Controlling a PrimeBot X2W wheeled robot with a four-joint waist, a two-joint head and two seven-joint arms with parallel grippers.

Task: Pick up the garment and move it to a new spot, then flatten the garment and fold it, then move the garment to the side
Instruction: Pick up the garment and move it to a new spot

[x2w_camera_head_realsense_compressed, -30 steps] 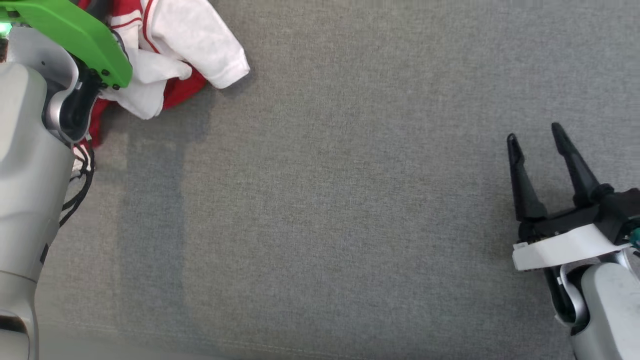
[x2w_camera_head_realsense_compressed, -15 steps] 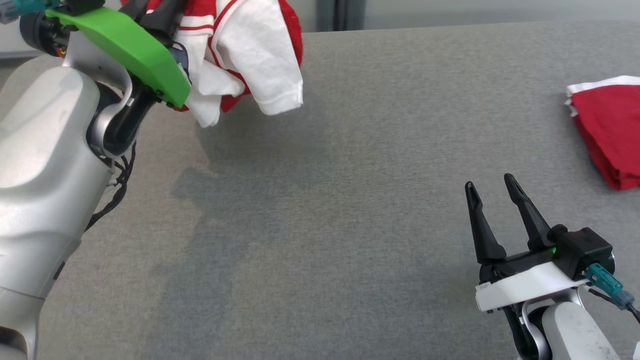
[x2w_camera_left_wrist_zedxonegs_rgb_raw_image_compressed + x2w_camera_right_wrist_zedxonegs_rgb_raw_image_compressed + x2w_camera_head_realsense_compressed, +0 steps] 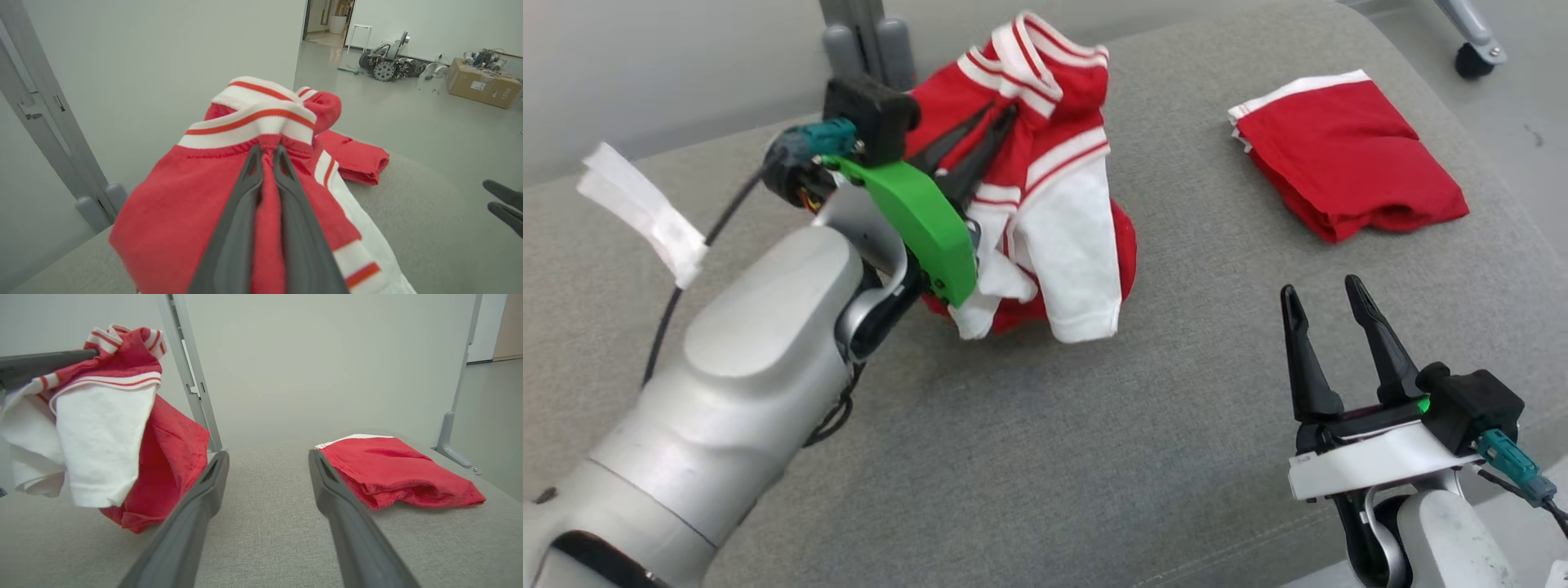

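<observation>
Nearest, right gripper (image 3: 1321, 287): two dark fingers spread wide, empty, over grey woven fabric surface (image 3: 1094, 457); left gripper (image 3: 267, 149): fingers pinched tight on crumpled red-and-white striped-trim jersey garment (image 3: 1062, 237), held at its ribbed band, bulk hanging below the fingertips; folded red cloth (image 3: 1347, 175) beyond the right fingertips; judged best: lower garment well short of that cloth, leaving spreading room.

Grey fabric-covered table (image 3: 1094, 457), folded red cloth (image 3: 1347, 155) near its far right corner.
</observation>
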